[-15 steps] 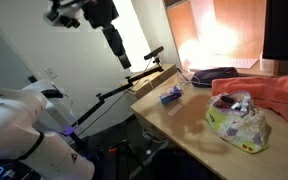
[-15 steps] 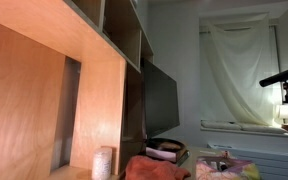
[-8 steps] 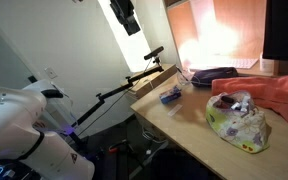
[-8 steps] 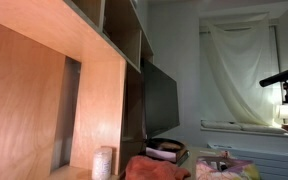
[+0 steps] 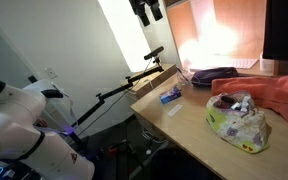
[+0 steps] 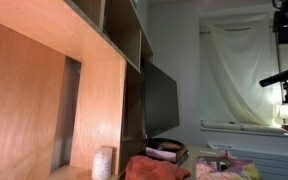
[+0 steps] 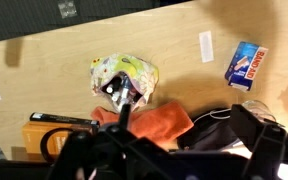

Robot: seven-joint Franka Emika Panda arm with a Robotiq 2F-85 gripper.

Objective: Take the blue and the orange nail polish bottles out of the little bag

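My pincer (image 5: 149,10) hangs wide, holding nothing, high above the little bag (image 7: 124,78); apart from the bag, a blue packet (image 7: 247,65) shows lettering in the wrist view only, reading BAND-AID.

item: little bag (image 5: 239,122) | look: soft pale pouch, floral pinkish pattern, lime-yellow trim | pose: slumped, bulging | place: on wooden surface (image 5: 184,125), just beside orange-red cloth (image 5: 269,92) | contents: small things inside, bottle colours unclear
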